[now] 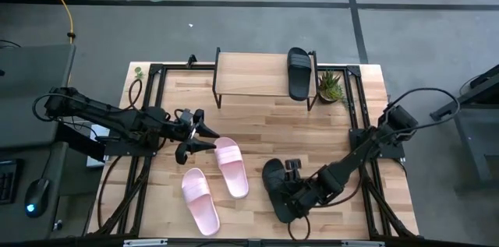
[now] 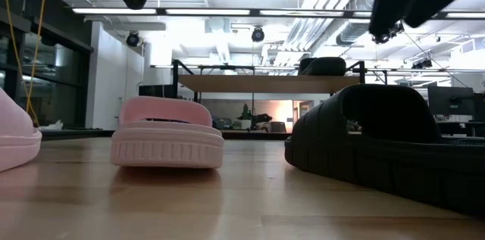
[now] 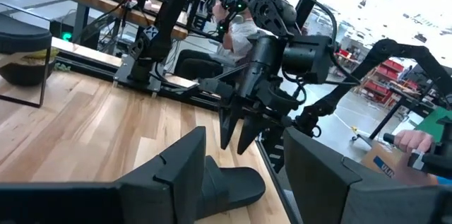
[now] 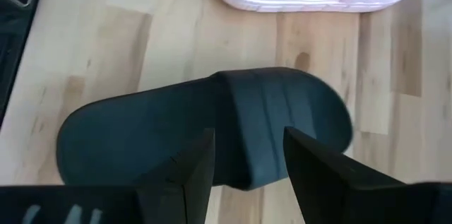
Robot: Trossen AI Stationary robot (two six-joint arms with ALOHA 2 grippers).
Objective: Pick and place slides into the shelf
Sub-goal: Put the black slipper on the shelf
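One black slide (image 1: 278, 192) lies flat on the tabletop near the near edge, and it also shows in the right wrist view (image 4: 141, 132). My right gripper (image 1: 287, 187) (image 4: 247, 167) hangs open above its strap, pointing down, and the low view shows it well clear of the slide (image 2: 364, 130). The second black slide (image 1: 299, 73) lies on the right end of the shelf (image 1: 253, 75). Two pink slides (image 1: 231, 166) (image 1: 200, 200) rest soles down on the table. My left gripper (image 1: 209, 139) (image 3: 244, 174) is open in the air just left of the farther pink slide.
A small potted plant (image 1: 330, 86) stands just right of the shelf. The left half of the shelf top is bare wood. Black frame rails (image 1: 148, 122) run along the table's left and right sides. A person's hand (image 3: 409, 140) shows beyond the table in the left wrist view.
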